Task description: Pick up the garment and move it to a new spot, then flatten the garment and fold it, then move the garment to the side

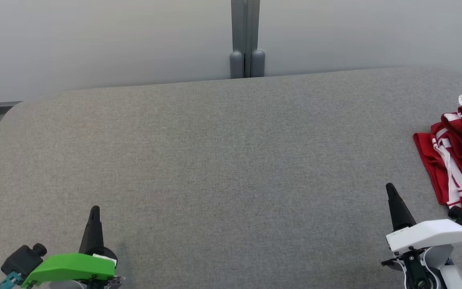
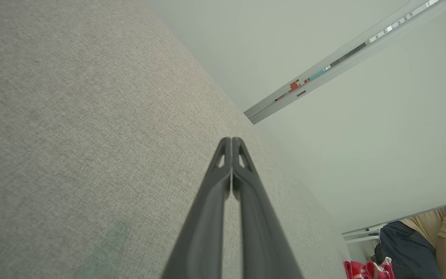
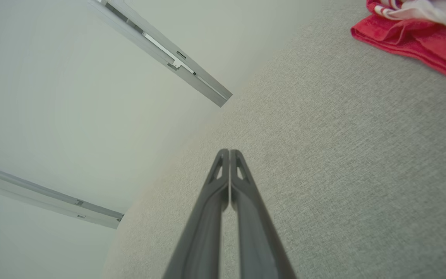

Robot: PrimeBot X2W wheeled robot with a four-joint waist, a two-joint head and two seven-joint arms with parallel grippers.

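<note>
Near the table's (image 1: 231,160) right edge lies the garment (image 1: 461,156); left pincer (image 1: 94,209), right pincer (image 1: 390,188) closed.

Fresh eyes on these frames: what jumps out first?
The crumpled red-and-white garment stands out, bunched at the far right edge of the grey table. Then the left gripper, green-covered at lower left, and the right gripper, white-covered at lower right: both shut, fingers off the garment.

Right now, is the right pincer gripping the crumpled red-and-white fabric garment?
No: the right pincer is shut on nothing, apart from the crumpled red-and-white fabric garment lying on the grey felt table.
</note>
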